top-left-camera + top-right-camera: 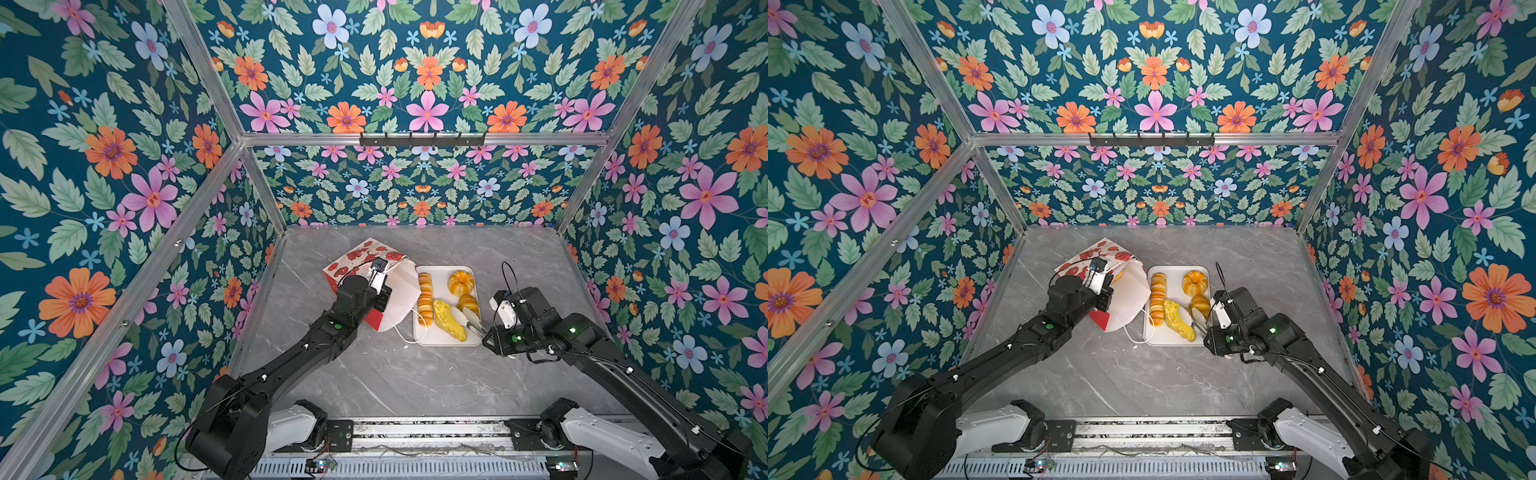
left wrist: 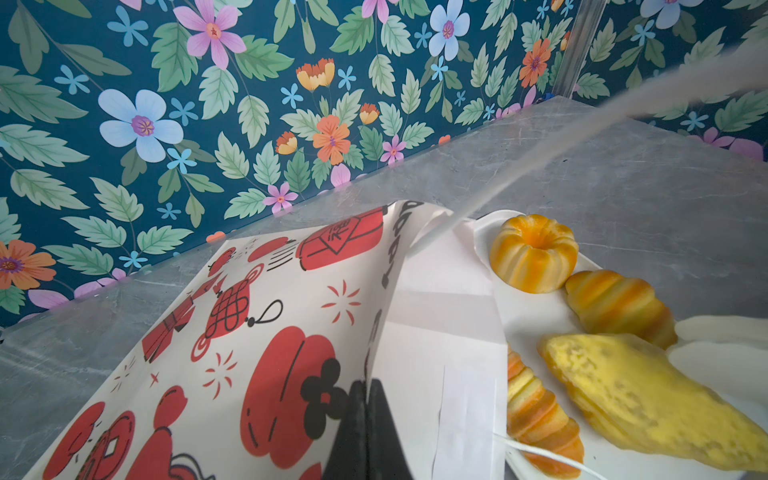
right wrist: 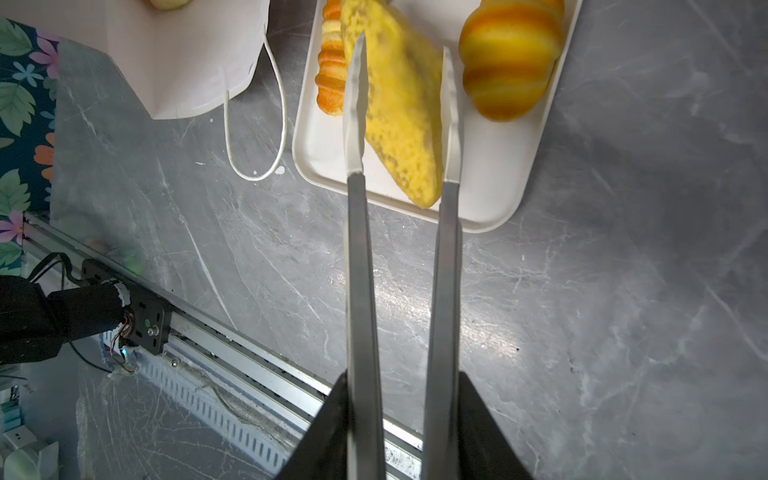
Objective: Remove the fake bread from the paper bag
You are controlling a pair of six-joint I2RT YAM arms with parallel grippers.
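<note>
White-and-red paper bag sits tilted on the grey counter, mouth just beside the white tray. Bag rim is clamped tight in the left pincer. Fake bread on the tray: ridged loaf, pumpkin bun, croissant, speckled yellow pastry. The right pincer grips metal tongs; tong tips are apart, straddling the speckled yellow pastry, contact unclear. A yellow piece shows inside the bag mouth.
</note>
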